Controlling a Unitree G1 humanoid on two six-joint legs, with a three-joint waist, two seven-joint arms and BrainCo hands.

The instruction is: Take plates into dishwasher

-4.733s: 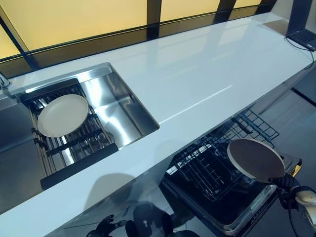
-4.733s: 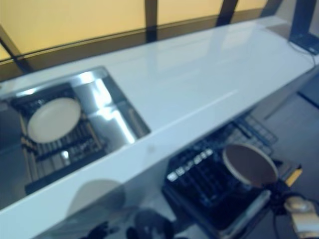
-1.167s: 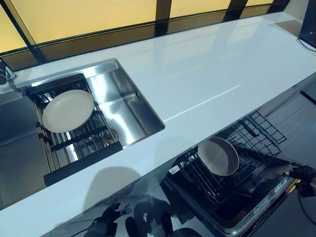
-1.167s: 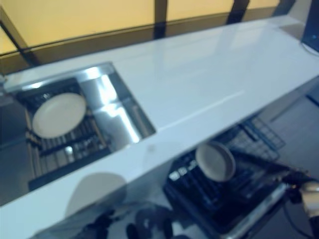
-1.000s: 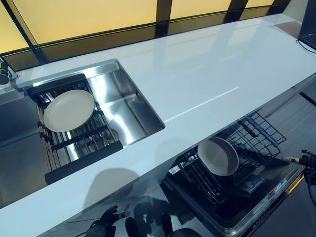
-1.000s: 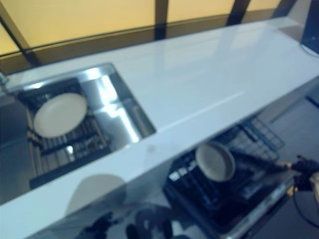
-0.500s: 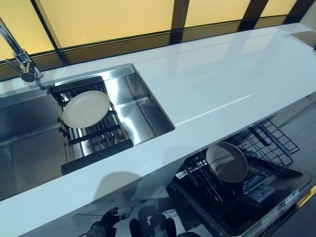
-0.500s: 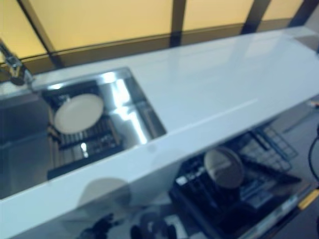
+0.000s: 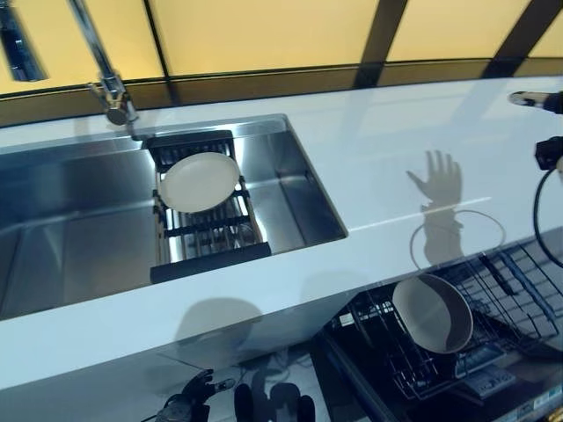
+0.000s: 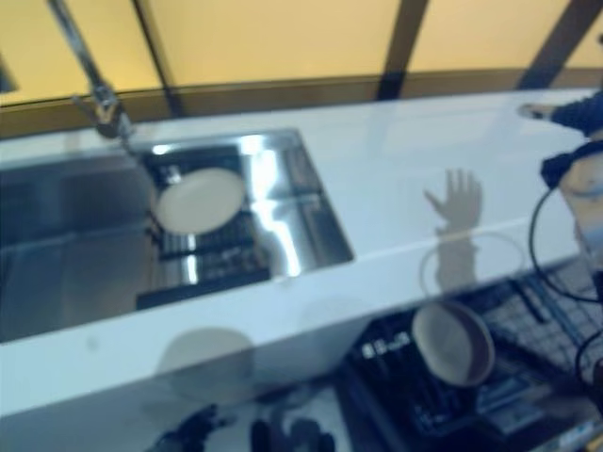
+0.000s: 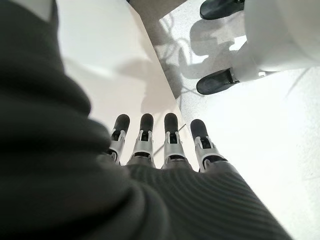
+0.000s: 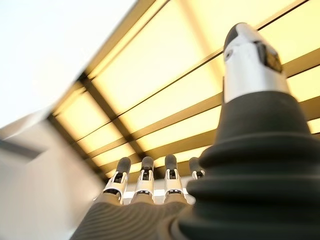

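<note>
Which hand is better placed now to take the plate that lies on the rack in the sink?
Probably the right hand: open, empty, raised over the counter, though far from the plate. The left hand hangs low beside the counter.

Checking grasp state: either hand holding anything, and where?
Nothing held. Left hand and right hand both have straight, empty fingers.

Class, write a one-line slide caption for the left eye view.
One plate waits on the sink rack; another plate stands in the open dishwasher's lower rack below the white counter.

glossy white counter [image 9: 369, 167], shiny steel sink [image 9: 70, 220], black wire rack [image 9: 519, 290]
</note>
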